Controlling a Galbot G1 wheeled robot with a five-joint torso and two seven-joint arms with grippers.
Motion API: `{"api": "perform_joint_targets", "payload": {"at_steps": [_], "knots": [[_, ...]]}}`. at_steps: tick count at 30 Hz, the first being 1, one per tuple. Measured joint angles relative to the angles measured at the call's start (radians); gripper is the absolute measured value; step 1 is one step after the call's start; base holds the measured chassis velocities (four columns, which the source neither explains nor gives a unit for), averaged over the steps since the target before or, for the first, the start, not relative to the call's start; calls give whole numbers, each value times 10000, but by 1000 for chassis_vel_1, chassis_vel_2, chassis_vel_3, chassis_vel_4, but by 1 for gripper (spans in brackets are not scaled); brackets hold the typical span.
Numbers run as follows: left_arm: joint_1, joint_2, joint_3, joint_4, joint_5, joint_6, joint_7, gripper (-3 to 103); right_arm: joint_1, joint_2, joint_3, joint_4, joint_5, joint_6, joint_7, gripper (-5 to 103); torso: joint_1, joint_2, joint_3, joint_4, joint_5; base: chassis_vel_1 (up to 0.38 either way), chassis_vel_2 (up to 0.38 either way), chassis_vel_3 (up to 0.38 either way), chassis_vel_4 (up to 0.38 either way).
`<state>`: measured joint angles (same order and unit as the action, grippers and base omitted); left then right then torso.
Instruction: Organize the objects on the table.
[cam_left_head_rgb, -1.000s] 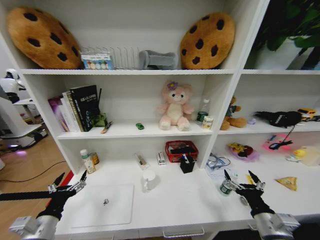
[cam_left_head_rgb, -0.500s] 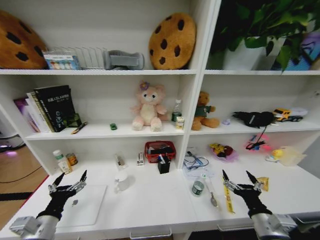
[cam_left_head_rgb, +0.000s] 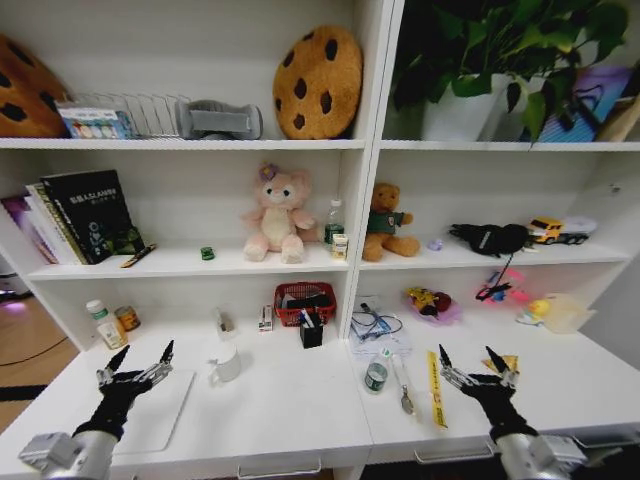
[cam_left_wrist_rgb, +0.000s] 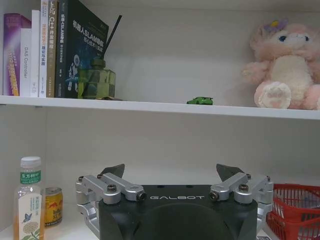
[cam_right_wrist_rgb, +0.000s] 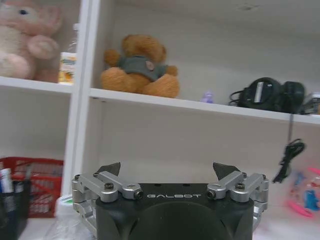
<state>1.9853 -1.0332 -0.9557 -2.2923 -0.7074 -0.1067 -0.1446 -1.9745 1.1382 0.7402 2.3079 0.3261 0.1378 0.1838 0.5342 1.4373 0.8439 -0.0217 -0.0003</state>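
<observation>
Evidently nothing is in hand yet. Left gripper (cam_left_head_rgb: 137, 367) hovers at 7 o'clock in the head view, fingers spread apart and empty, above the silver-white laptop (cam_left_head_rgb: 160, 412) lying closed on the white desk (cam_left_head_rgb: 290, 410). Right gripper (cam_left_head_rgb: 476, 369) hangs at 5 o'clock, likewise spread and empty, just beside a yellow strip (cam_left_head_rgb: 434, 389) and a spoon (cam_left_head_rgb: 403, 393).

Green-labelled bottle (cam_left_head_rgb: 375, 377) sits on the desk near 6 o'clock, between the white mug (cam_left_head_rgb: 226, 362) and the right gripper. Tiny green toy car (cam_left_head_rgb: 207, 253) rests on the middle shelf at 9 o'clock, beside the pink plush bear (cam_left_head_rgb: 270, 213). Pens stand in the black holder (cam_left_head_rgb: 311, 332); colours not clear.

Judgement: organizing barely begun, with laptop, bottle and car all untouched.
</observation>
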Motion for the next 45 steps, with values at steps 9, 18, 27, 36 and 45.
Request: {"api": "perform_joint_targets", "payload": {"at_steps": [9, 18, 27, 36, 45], "knots": [[0, 0, 0, 0, 0, 0, 1, 100, 1066, -66, -1004, -178, -83, -182, -783, 100, 0, -1, 0, 2, 3, 0, 0, 0, 0], [0, 0, 2, 1, 0, 0, 5, 100, 2458, -689, -1797, -1114, 599, -732, -932, 102, 2, -1, 1, 0, 4, 0, 0, 0, 0], [0, 0, 2, 0, 0, 0, 7, 100, 3406, -957, -2668, -1914, 424, -981, -930, 89, 2, -1, 1, 1, 3, 0, 0, 0, 0], [0, 0, 2, 0, 0, 0, 8, 100, 3437, -931, -3051, -2209, -87, -981, -908, 56, 1, -1, 1, 0, 2, 0, 0, 0, 0], [0, 0, 2, 0, 0, 0, 8, 100, 3224, -631, -3110, -2172, -482, -855, -881, 30, 1, -1, 0, 0, 3, 0, 0, 0, 0]]}}
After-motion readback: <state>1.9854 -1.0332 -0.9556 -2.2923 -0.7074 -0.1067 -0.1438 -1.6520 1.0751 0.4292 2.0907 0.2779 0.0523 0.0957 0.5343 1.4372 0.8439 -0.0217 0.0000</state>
